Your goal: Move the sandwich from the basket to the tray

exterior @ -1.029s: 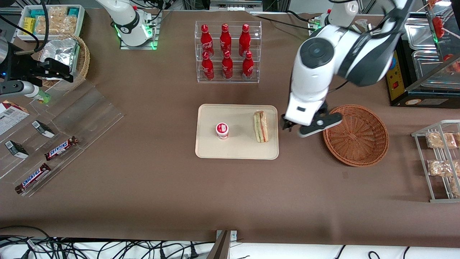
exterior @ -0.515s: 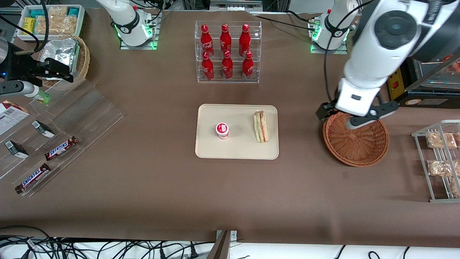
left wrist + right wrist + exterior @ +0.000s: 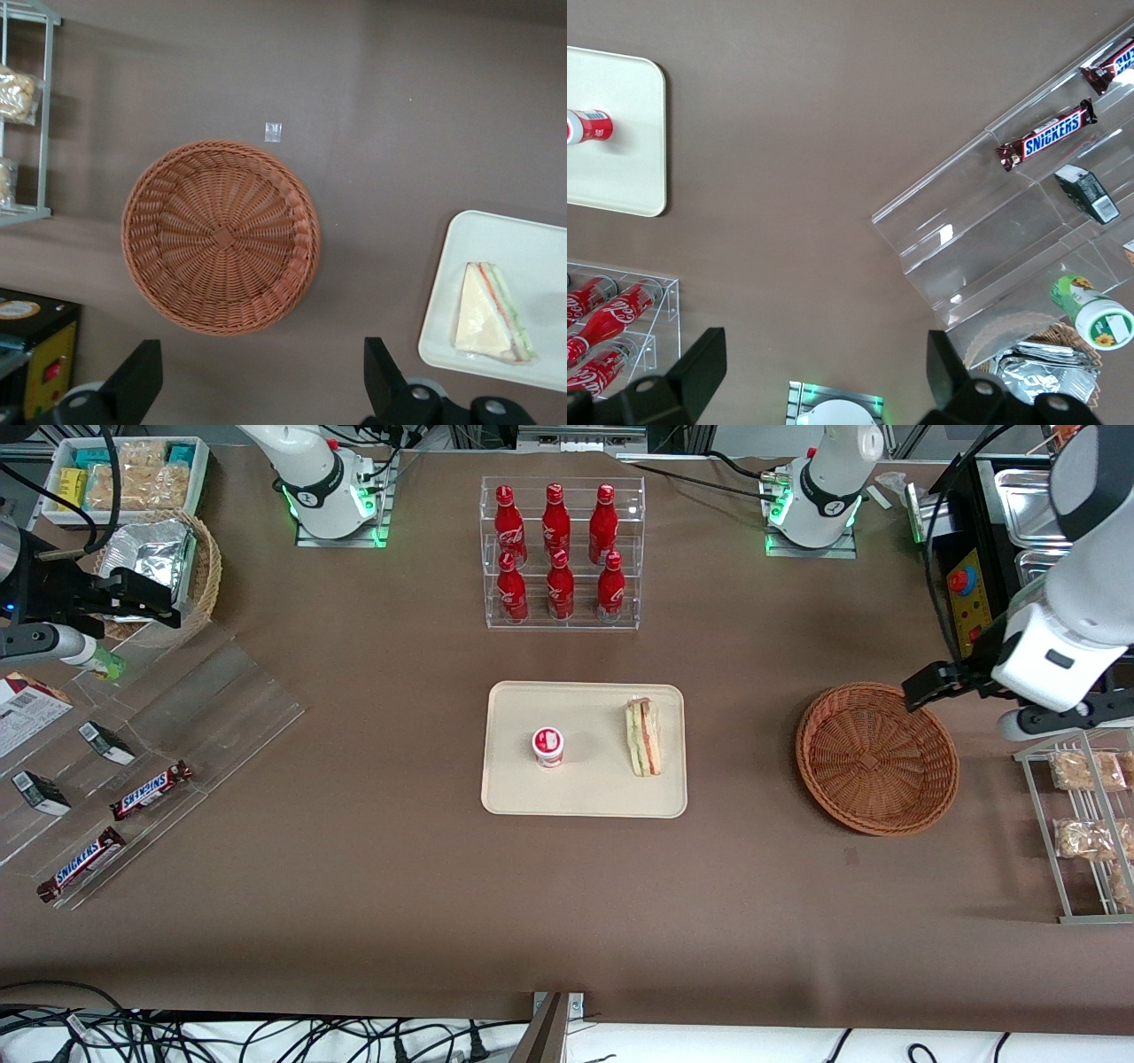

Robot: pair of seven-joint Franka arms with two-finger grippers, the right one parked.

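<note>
Hidden or cut off: the gripper (image 3: 966, 704) sits at the picture's edge in the front view, its body partly blocked by the white arm; the wire rack (image 3: 1083, 824) with bagged snacks runs out of frame.
Sandwich look: the sandwich (image 3: 644, 736) is a clear-wrapped wedge of white bread with red and green filling stripes.
Sandwich place: it lies flat on the tray (image 3: 585, 797), on the side toward the working arm, with a small red-and-white cup (image 3: 548, 747) beside it.
Basket: the basket (image 3: 877, 757), reddish-brown wicker, holds nothing.
Gripper: fingers spread wide apart, gripping nothing, as the left wrist view shows (image 3: 257, 385).
Sandwich to gripper: well apart; the gripper hangs above the table by the basket's rim, near the wire rack, with the basket between it and the tray.
</note>
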